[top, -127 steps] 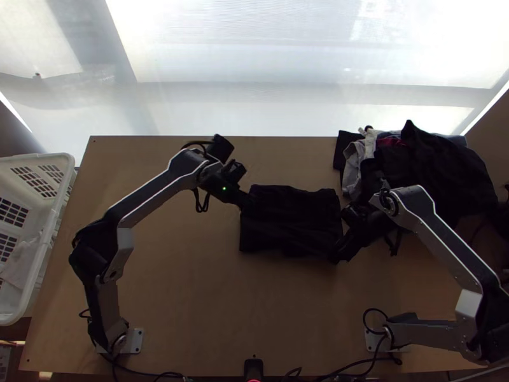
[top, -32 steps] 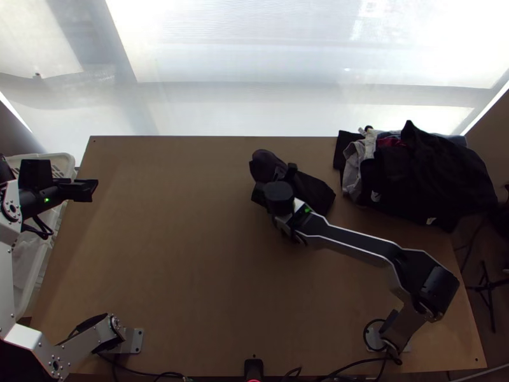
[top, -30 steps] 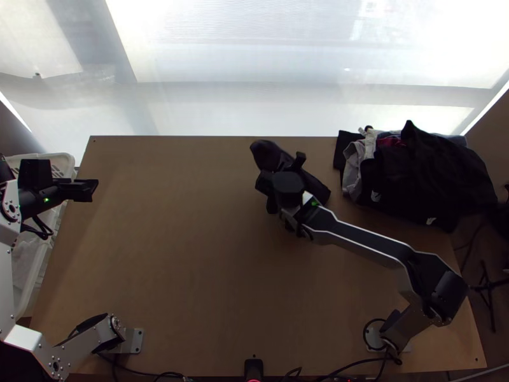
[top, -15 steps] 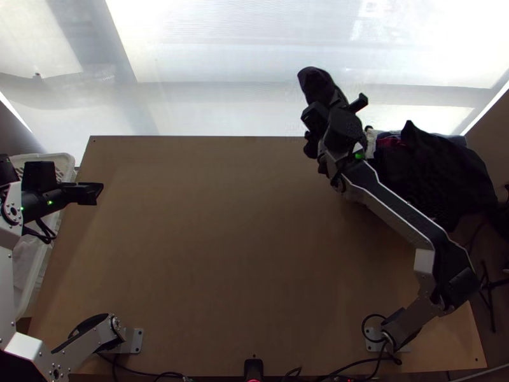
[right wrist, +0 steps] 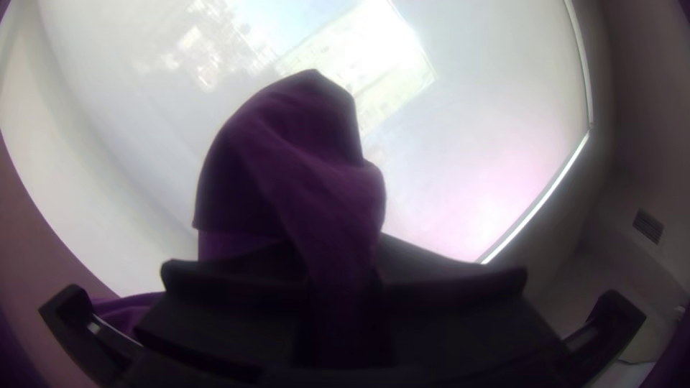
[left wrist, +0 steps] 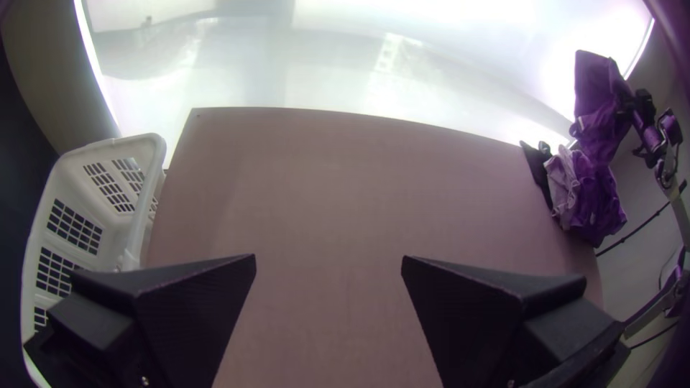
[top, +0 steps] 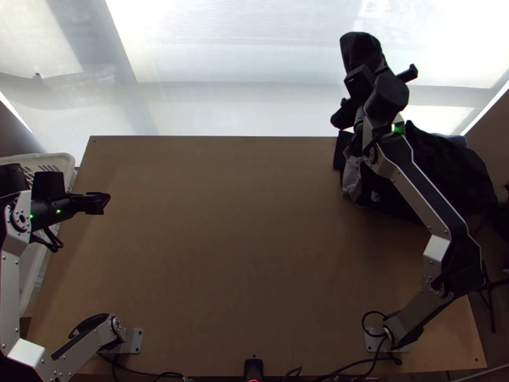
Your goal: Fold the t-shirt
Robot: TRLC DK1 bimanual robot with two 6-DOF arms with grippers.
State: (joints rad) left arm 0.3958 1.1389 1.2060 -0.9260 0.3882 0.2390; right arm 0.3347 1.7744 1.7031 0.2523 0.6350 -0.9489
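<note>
Overhead, in the top view, the left pincer [top: 103, 202] sits at the tabletop's [top: 223, 254] left side, near the white basket [top: 56, 157], while the right pincer [top: 376, 69] holds the dark t-shirt [top: 361, 49] up by the clothes pile [top: 448, 172] at the far right corner. In the left wrist view, the left pincer gapes wide open. In the right wrist view, two black fingers [right wrist: 453, 280] clamp the t-shirt, bunched, part of it jutting beyond them.

A white basket [left wrist: 145, 197] stands beside the table [top: 223, 242], whose far right corner bears what seem heaped clothes [top: 445, 172]
</note>
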